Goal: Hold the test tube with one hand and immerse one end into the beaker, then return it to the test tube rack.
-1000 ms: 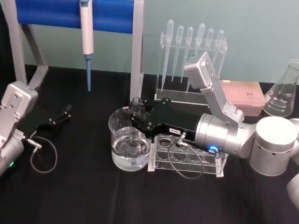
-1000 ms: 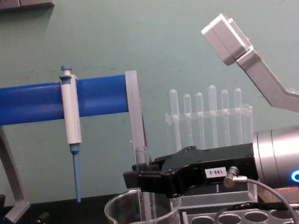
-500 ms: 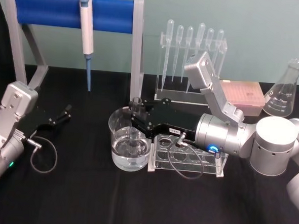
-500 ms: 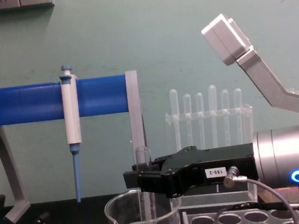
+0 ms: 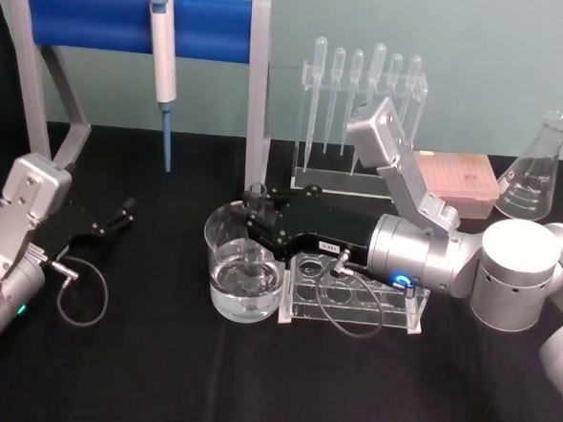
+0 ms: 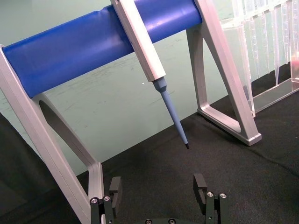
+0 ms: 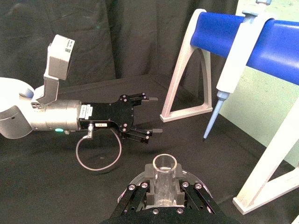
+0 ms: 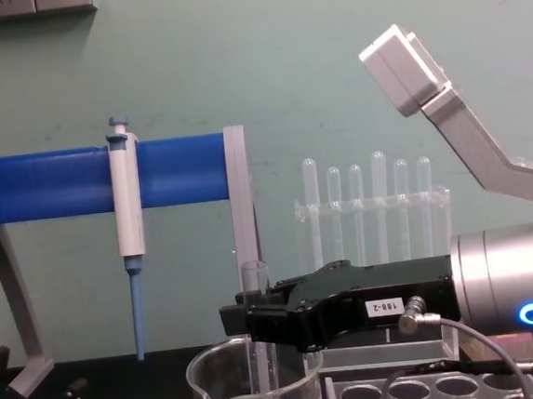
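Note:
The test tube stands upright over the beaker, which is partly filled with clear liquid. The tube's lower end reaches down into the liquid. My right gripper comes in from the right and is shut on the tube's upper part, just under the rim. From the side, the test tube rises above the right gripper and drops into the beaker. The tube's open rim sits above the black fingers. My left gripper rests open at the table's left, seen again with nothing in it.
A clear test tube rack stands right of the beaker, under my right wrist. A blue pipette stand holding a pipette is at the back left. A rack of plastic pipettes, a pink box and a conical flask stand behind.

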{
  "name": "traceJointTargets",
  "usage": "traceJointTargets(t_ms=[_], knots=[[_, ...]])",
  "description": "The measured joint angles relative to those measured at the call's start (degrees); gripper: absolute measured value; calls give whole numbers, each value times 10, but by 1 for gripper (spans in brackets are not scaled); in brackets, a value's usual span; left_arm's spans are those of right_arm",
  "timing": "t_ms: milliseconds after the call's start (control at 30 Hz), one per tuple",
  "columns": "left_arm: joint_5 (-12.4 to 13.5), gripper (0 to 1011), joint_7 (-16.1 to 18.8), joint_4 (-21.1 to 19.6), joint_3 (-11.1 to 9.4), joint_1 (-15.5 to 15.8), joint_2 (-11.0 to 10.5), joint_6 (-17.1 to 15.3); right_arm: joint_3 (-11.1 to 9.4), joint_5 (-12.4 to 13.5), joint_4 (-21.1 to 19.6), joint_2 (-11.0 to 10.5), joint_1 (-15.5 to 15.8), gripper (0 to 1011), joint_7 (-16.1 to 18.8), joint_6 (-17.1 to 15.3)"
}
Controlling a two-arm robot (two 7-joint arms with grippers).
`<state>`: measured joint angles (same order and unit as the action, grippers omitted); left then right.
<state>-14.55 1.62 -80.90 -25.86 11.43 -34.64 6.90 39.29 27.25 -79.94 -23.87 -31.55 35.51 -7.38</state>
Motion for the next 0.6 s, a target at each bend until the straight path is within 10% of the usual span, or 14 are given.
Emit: traceJointTargets(t_ms=[600], knots=[[0, 1000, 0, 0, 0, 0, 0, 0, 0, 0, 0, 0, 0, 226, 0, 0]])
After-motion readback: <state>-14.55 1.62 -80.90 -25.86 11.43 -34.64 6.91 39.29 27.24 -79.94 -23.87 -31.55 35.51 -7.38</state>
